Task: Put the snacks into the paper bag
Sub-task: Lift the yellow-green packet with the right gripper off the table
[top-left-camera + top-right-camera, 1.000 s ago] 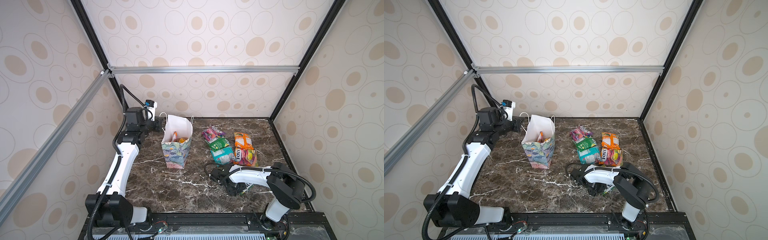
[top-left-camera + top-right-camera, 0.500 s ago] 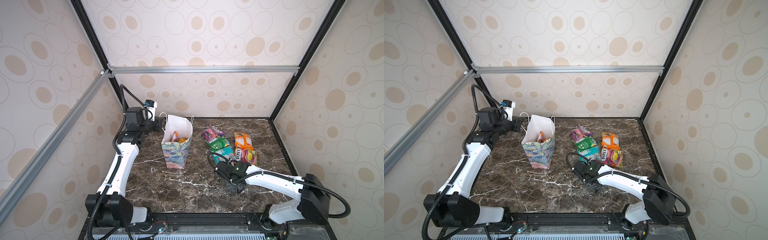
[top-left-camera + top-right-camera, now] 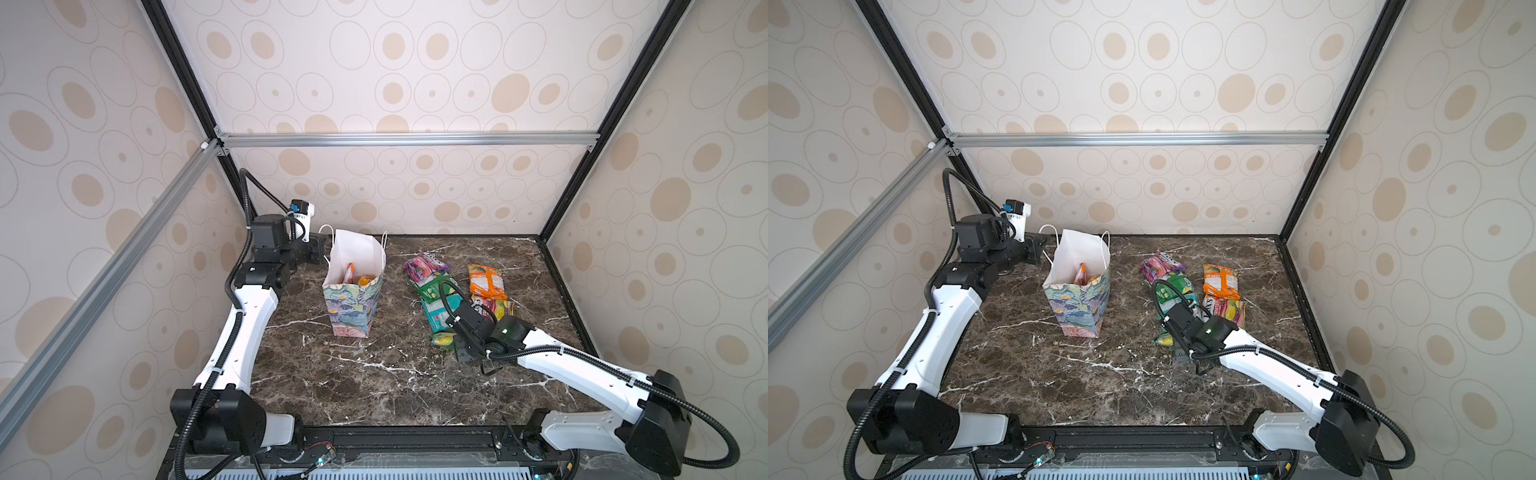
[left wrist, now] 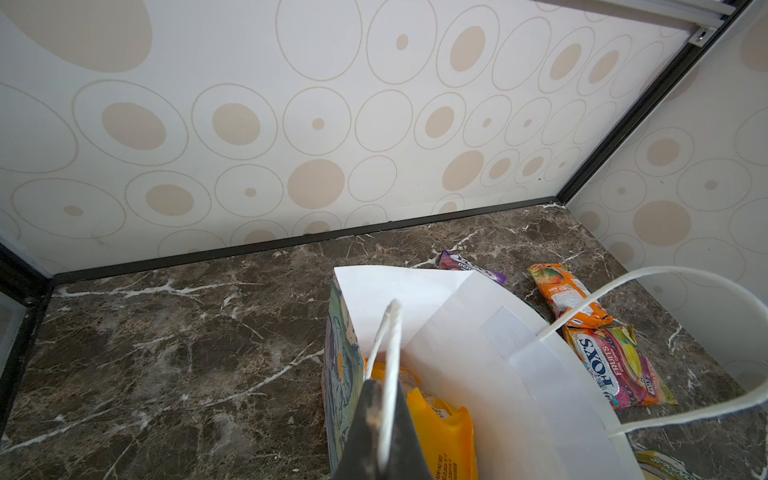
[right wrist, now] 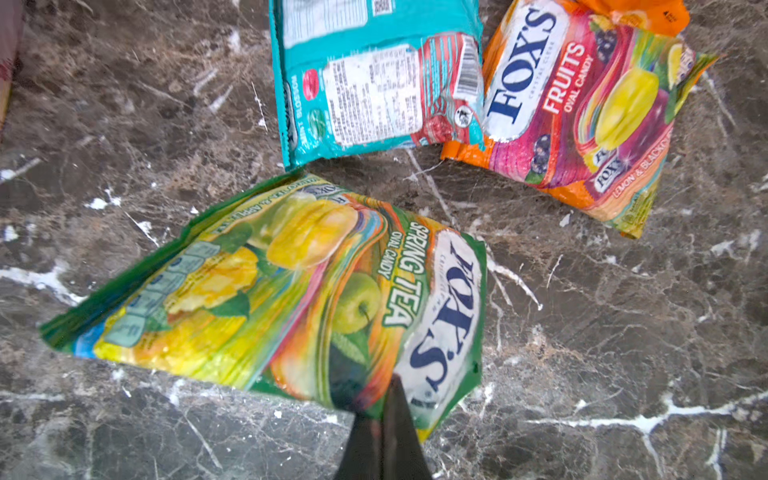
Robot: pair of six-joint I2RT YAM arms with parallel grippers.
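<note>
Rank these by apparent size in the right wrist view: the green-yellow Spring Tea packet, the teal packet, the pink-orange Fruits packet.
1. green-yellow Spring Tea plastic packet, largest, though nearest the camera.
2-3. pink-orange Fruits plastic packet and teal plastic packet: alike; teal one runs off-frame.

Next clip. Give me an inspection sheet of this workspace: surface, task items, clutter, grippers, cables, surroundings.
Surface: dark brown marble-look tabletop with white veins.
Job's things: floral paper gift bag upright, with yellow-orange packets inside. On the tabletop, right of it in both top views, lie a pink-purple packet, green packet, teal packet, orange packet and Fox's Fruits packet.
Clutter: nothing seen.
Grippers: left gripper jaws shut on the bag's white cord handle; right gripper jaws shut on the edge of a green-yellow Spring Tea packet.
Cables: black corrugated cable loops over the green packet.
Surroundings: circle-patterned walls, aluminium crossbar.
</note>
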